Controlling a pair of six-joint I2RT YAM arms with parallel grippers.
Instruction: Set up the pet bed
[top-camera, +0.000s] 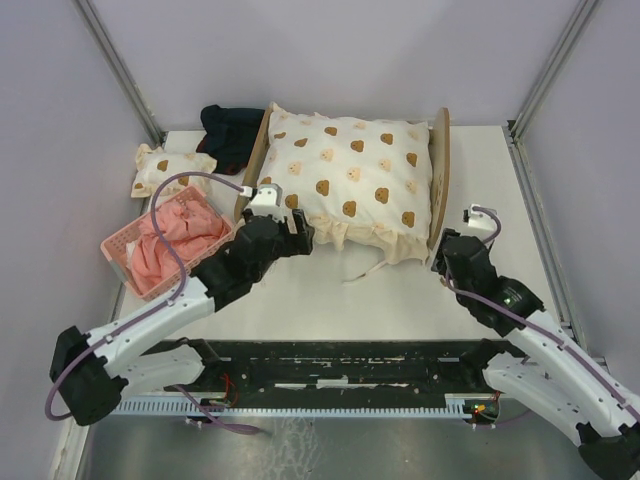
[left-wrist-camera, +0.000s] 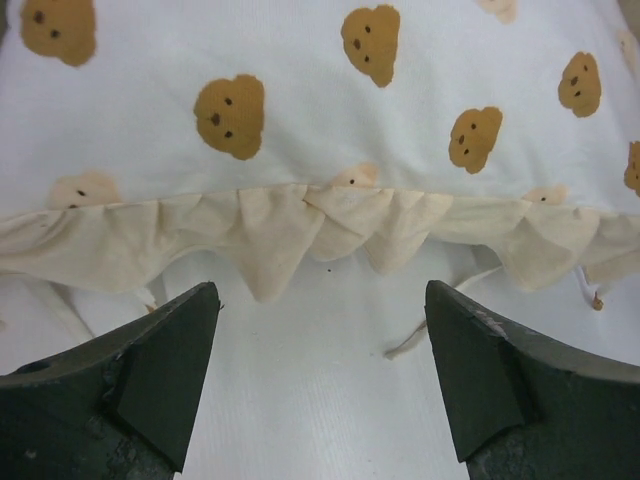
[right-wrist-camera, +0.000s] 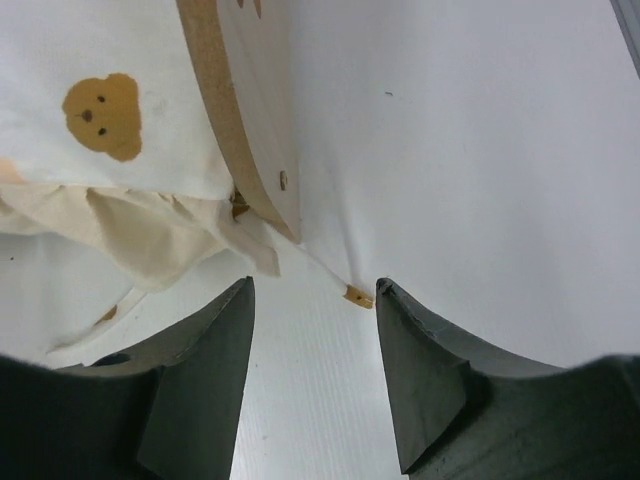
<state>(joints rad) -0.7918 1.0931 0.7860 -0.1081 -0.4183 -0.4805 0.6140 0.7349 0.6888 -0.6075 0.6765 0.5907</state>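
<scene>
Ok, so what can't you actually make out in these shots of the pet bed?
Top view: the bear-print quilt covers the pet bed, hiding whatever lies beneath it.
Top view: the dark cloth is partly hidden behind one end board of the bed.
Top view: pink fabric fills the pink basket, hiding anything underneath.
Wrist views: frame edges cut off most of the bed and quilt.

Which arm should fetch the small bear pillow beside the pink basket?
Left, likely. The left gripper, open and empty, is near the small pillow and pink basket; the right gripper sits across the pet bed, by its other board.
</scene>
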